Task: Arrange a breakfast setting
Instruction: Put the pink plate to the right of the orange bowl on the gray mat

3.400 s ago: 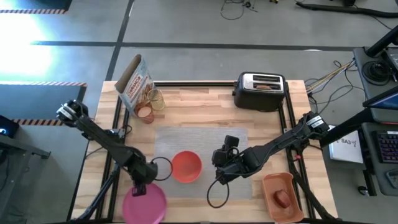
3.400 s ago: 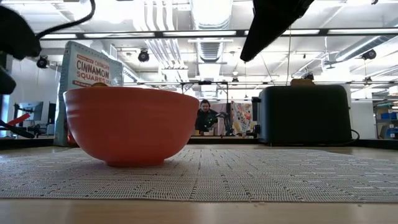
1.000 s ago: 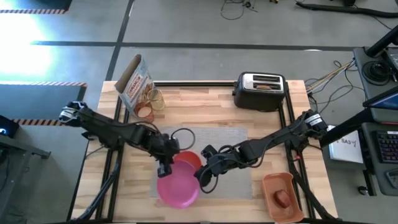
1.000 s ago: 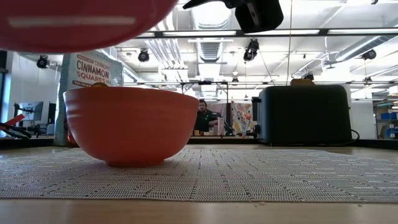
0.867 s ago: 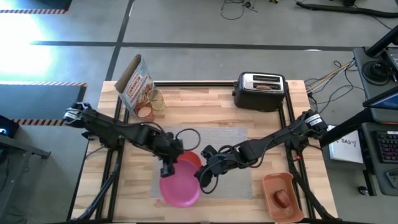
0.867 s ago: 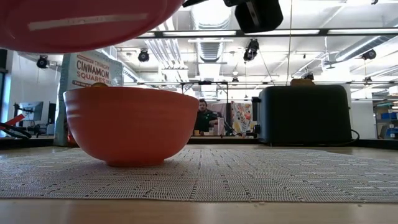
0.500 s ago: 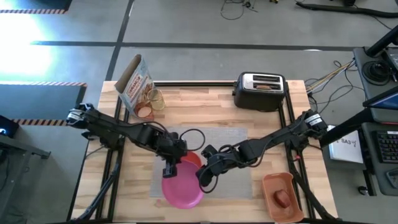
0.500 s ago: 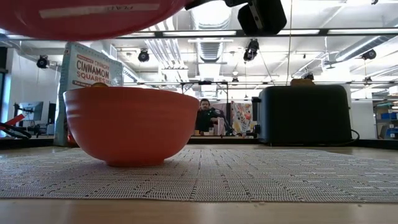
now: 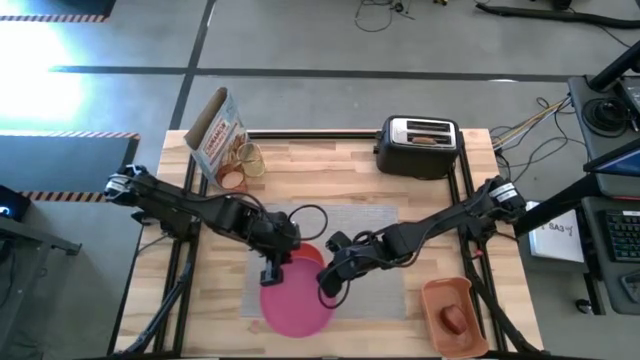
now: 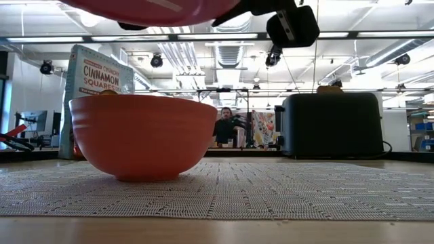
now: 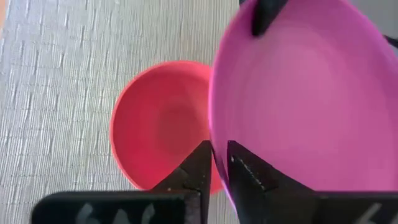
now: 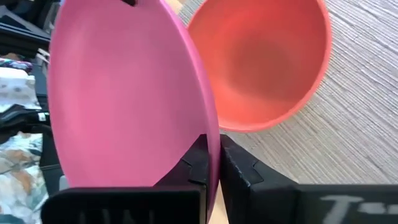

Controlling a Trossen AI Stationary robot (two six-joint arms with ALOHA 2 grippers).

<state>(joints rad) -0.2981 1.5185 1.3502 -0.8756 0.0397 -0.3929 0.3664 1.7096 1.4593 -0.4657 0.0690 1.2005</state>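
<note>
Between the two sets of fingers, above the grey mat [image 9: 330, 262] — the pink plate [image 9: 297, 307], held off the surface by both arms at once. The left gripper [image 9: 272, 277] has its fingers [image 11: 198, 167] pinched nearly together on one side of the plate's rim; the right gripper [image 9: 325, 293] has its fingers [image 12: 200, 157] pinched the same way on the opposite side of the rim. Just beyond both sets of fingertips, partly covered by the plate in the high view, the red-orange bowl [image 9: 306, 256] sits upright on the mat; the low view shows the plate's underside [image 10: 152, 10] well clear of the bowl's rim [image 10: 142, 135]. Farther off on the desk [image 9: 330, 175] — the toaster [image 9: 418, 145] with a toast slice [image 9: 425, 140] in one slot, and an orange tray [image 9: 455, 318] carrying the apple [image 9: 455, 320], on the right arm's side. A cereal box [image 9: 215, 135] stands on the left arm's side.
</note>
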